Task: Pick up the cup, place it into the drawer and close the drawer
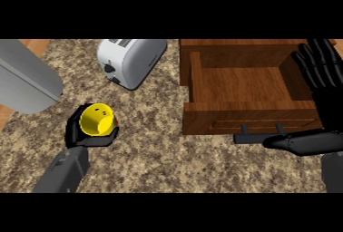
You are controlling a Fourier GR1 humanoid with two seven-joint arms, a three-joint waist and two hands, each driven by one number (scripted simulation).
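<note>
On my left, the left hand (87, 136) is curled around the yellow cup (98, 120), seemingly just off the counter (167, 154). The toaster (130, 59) sits behind. Rightward, the drawer (244, 84) stands open, the right hand (321, 68) open-fingered beside it.

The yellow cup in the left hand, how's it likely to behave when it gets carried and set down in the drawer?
The cup looks rigid and thin-walled, so probably light. The left hand holds it tilted, mouth showing; its round wall suggests it could roll if released on its side. Set upright in the drawer, its flat floor should steady it.
</note>
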